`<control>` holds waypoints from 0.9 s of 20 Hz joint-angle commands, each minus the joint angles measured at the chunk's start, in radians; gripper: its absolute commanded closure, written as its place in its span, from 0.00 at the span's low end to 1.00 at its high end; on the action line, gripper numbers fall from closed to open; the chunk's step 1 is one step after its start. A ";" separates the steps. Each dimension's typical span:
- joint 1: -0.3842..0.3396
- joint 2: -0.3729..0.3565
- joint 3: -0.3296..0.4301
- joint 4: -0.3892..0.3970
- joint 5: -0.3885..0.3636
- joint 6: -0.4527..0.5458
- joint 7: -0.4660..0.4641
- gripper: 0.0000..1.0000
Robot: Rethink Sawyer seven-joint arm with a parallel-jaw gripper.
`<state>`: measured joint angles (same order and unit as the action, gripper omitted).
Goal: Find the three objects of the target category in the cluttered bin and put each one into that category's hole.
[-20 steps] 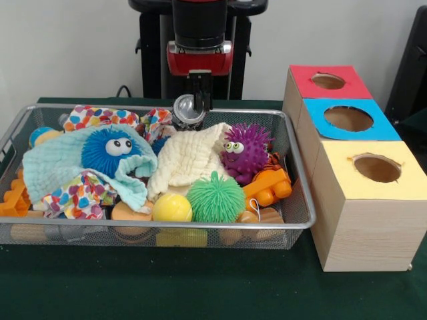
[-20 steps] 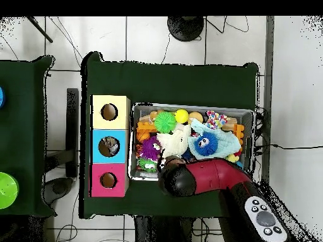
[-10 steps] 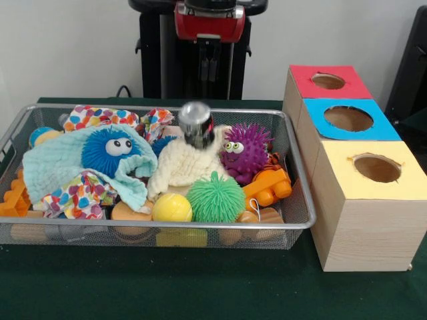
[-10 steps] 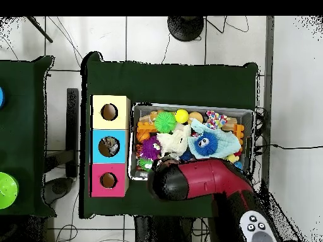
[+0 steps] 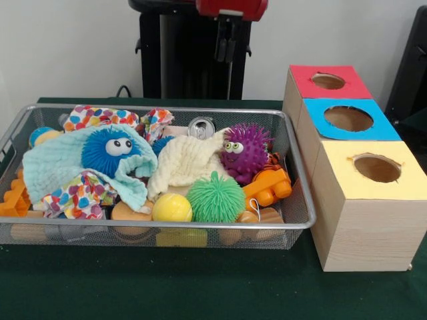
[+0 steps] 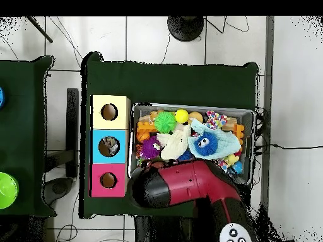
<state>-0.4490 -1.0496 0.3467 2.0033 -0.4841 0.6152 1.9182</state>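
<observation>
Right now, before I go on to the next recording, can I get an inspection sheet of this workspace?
Surface: green table cloth, bare in front of the bin.
Job's things: wire bin full of toys; three boxes beside it with holes on top: red box, blue box, yellow box. A silver can lies in the bin behind the cream cloth.
Clutter: blue fuzzy ball, purple spiky ball, green ball, yellow ball, orange block, spotted cloth.
Grippers: gripper raised above the bin, holding nothing; shut.
Cables: black cable behind the bin.
Surroundings: white wall, black stand.
</observation>
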 commanded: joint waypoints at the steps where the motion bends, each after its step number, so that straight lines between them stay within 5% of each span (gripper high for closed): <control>1: 0.011 -0.031 -0.026 0.001 0.026 0.118 0.023 1.00; 6: -0.114 0.094 0.109 0.079 0.137 -0.158 0.017 1.00; 18: -0.108 0.097 0.099 0.088 0.107 -0.200 0.015 1.00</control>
<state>-0.5467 -0.9821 0.3824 2.0267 -0.3825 0.4585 1.9182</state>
